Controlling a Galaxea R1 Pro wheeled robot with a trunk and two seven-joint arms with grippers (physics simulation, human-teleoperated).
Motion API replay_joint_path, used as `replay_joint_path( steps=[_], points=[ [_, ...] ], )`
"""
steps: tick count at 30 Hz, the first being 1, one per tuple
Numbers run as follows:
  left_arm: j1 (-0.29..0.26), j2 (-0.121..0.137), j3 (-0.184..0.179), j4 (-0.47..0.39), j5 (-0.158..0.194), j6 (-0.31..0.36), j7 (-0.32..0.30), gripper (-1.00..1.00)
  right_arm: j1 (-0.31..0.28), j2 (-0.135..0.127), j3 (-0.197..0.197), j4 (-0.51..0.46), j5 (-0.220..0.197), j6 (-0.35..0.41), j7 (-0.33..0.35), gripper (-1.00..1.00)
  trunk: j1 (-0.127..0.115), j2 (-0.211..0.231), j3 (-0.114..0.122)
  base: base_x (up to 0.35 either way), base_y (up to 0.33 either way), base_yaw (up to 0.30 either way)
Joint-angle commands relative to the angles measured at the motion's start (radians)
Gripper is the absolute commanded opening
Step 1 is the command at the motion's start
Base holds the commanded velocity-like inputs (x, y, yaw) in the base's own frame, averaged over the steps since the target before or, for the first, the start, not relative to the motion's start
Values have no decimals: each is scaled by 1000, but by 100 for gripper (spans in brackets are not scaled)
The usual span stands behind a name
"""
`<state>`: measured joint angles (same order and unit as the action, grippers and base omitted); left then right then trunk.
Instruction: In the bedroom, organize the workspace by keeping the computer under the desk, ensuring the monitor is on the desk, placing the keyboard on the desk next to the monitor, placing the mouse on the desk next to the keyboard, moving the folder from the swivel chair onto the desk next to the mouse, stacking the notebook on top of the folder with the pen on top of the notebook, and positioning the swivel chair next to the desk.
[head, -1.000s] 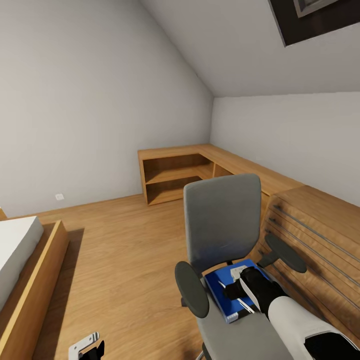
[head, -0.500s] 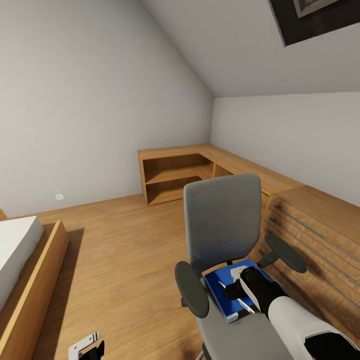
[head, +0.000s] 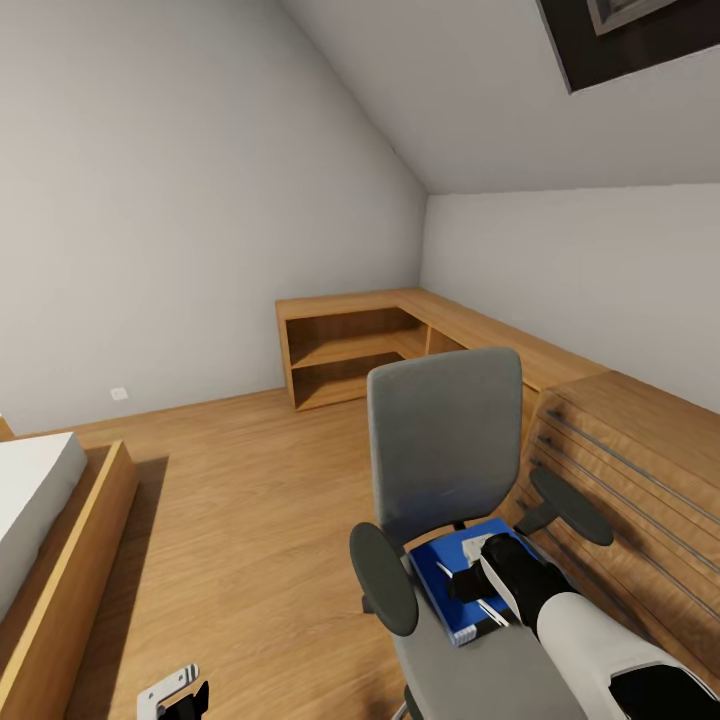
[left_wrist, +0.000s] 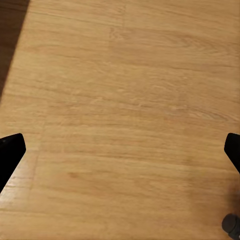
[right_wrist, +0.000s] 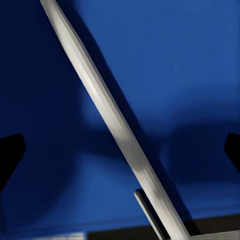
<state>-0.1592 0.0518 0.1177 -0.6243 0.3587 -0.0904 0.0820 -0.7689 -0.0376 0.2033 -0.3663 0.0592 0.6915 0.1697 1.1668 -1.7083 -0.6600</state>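
Right claw (head: 470, 583) over folder (head: 440, 580)

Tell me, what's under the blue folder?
The blue folder lies on the grey seat of the swivel chair. The right tool hangs over it, hiding part of its cover, where a thin silver stick lies.

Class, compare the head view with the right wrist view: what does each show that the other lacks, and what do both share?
Head view alone: the swivel chair with its grey back and black armrests, the wood floor, the wooden shelving and the left gripper low over the floor. Right wrist view alone: a close-up of the pale thin stick lying slantwise across the blue surface. Both: the blue folder on the seat, with the right gripper open just above it.
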Motion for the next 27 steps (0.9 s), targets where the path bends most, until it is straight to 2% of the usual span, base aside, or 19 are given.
replay_joint_path(
  steps=[1, 13, 18, 27],
  points=[
    [0, 0, -3, 0, 10, -3, 3, 100, -1, -1, 4, -2, 7, 5, 6, 100, 0, 0, -1, 0, 0, 0],
    [0, 0, -3, 0, 11, -3, 4, 100, 0, -1, 5, -2, 7, 8, 7, 100, 0, 0, -1, 0, 0, 0],
    [0, 0, -3, 0, 11, -4, 4, 100, -1, -1, 5, -2, 7, 8, 7, 100, 19, -35, -17, 0, 0, 0],
    [0, 1, -2, 0, 11, -5, 4, 100, -1, -1, 5, -2, 7, 8, 7, 100, 19, -35, -17, 0, 0, 0]
  ],
)
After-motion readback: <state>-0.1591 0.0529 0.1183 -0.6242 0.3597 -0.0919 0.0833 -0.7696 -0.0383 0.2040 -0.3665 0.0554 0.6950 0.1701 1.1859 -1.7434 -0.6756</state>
